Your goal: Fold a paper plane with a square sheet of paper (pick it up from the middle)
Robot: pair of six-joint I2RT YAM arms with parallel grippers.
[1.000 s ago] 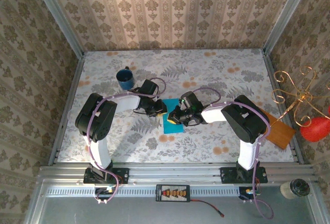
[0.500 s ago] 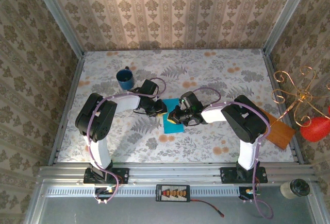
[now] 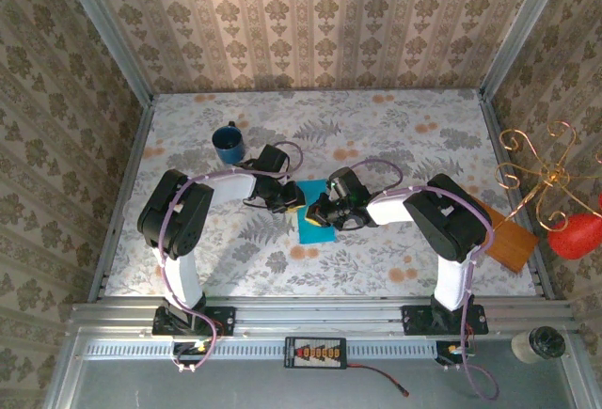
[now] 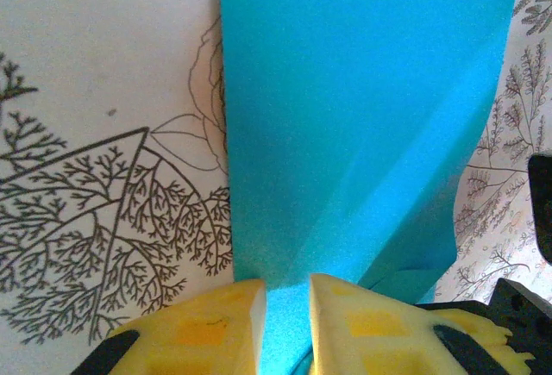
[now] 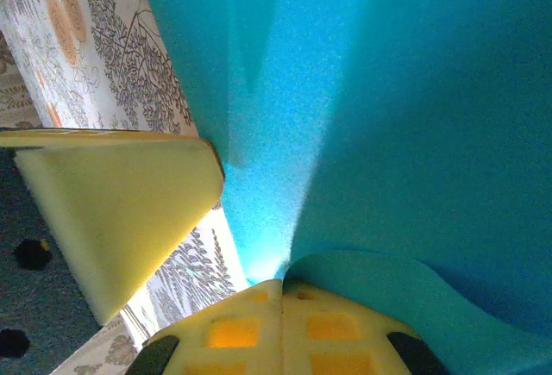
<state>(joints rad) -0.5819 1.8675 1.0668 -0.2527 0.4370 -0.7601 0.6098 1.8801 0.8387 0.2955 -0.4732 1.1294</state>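
The square sheet of paper [image 3: 314,230] lies creased on the table between both arms, turquoise-blue. In the left wrist view the paper [image 4: 345,116] has a ridge running up to the right. My left gripper [image 4: 287,290] [image 3: 299,207] stands over its near edge, jaws a narrow gap apart with paper showing through the gap. In the right wrist view the paper [image 5: 388,90] curls up in a flap that meets my right gripper [image 5: 282,287] [image 3: 319,215], whose fingers are pressed together on it. One left finger [image 5: 112,211] rests at the sheet's edge.
A dark blue mug [image 3: 227,143] stands behind the left arm. An orange-brown board [image 3: 509,241] lies at the right edge by a gold wire stand [image 3: 536,169]. Open floral tabletop [image 3: 376,127] stretches behind the grippers, and walls close the sides.
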